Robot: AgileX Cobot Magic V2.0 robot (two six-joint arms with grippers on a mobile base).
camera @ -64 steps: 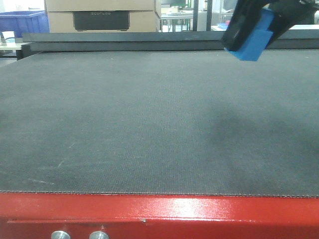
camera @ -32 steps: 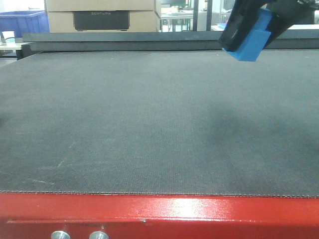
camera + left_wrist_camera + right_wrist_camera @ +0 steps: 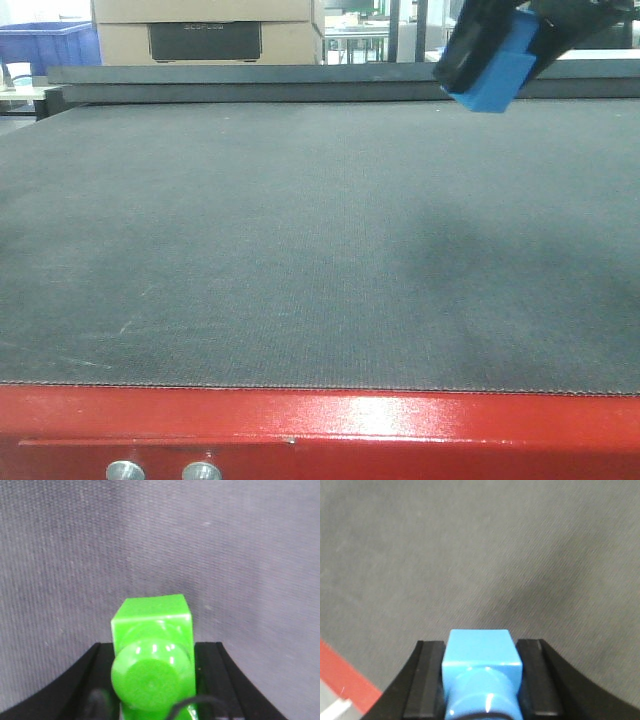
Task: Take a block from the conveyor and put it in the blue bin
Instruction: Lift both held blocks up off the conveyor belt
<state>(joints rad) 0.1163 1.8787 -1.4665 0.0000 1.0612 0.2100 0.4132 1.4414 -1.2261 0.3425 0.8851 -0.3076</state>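
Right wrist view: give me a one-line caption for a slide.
Right hand grips the blue block above the grey conveyor belt, with the red frame at lower left.

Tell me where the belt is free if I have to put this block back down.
The whole belt is bare in the front view, from the red frame up to the far rail. Only the far right corner is busy: the right gripper hangs there with the block. The left wrist view shows bare belt beyond the green block too.
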